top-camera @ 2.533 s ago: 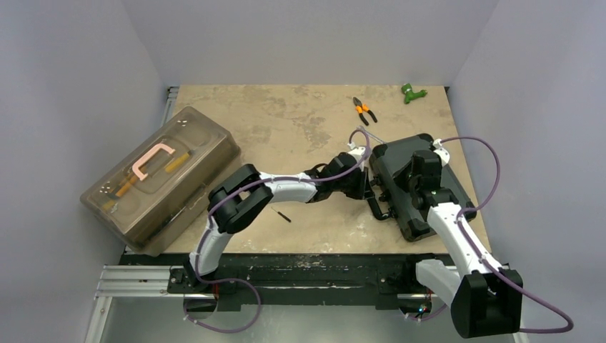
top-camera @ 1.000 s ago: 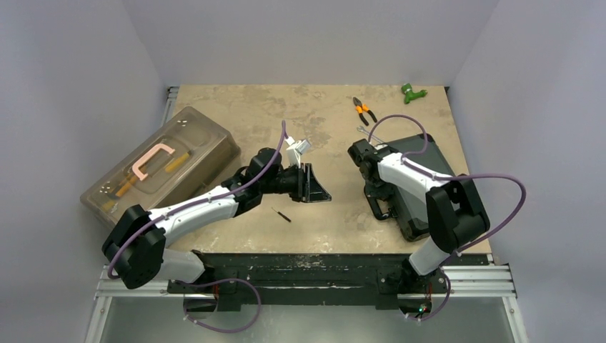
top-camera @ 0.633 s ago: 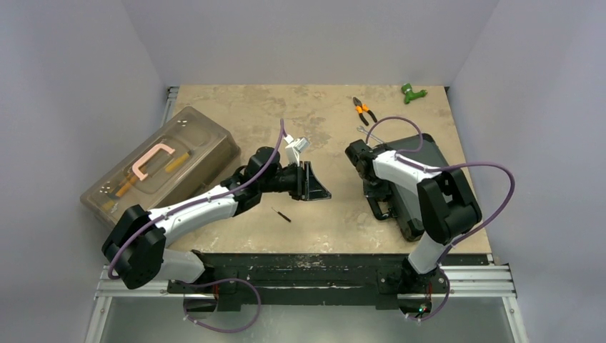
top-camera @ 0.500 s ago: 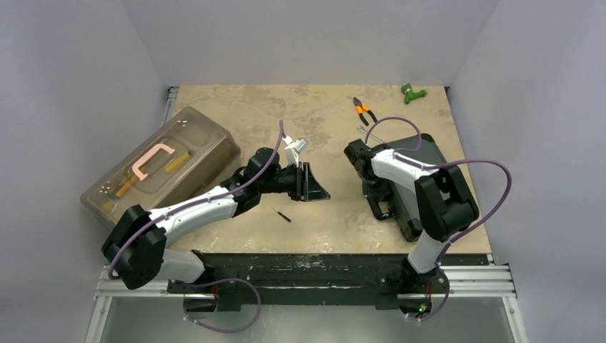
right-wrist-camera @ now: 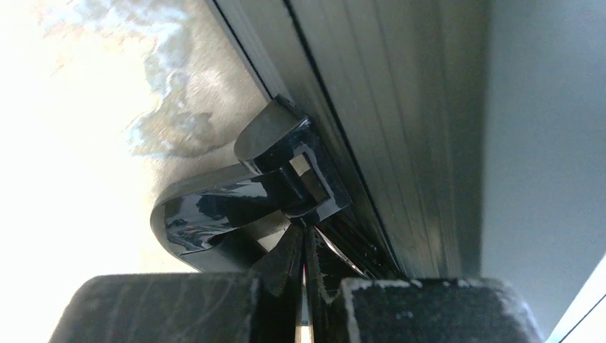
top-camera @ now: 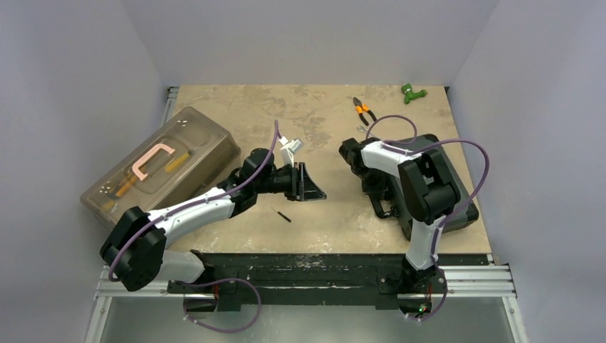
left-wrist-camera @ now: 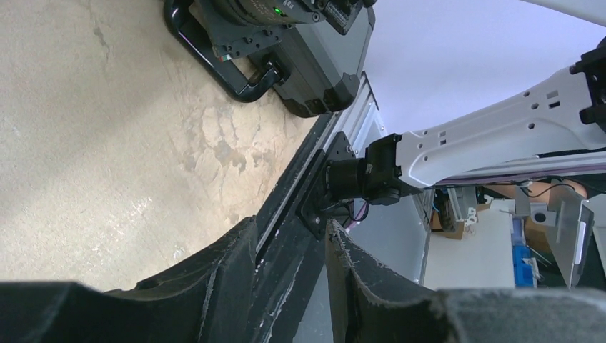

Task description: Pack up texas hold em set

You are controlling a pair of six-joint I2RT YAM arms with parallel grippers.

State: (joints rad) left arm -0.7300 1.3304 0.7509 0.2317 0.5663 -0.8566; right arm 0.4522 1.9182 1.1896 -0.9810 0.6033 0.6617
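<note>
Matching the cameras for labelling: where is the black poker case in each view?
Top external: black case, right of centre.
Left wrist: case at top centre.
Right wrist: close-up of case's edge, centre.
Shared landmark: mottled tan tabletop.

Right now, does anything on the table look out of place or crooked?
Yes. The brown toolbox lies at an angle and seems to hang past the table's left edge. The closed black case also sits crooked. Orange pliers, a green object and a thin dark stick lie loose.
</note>
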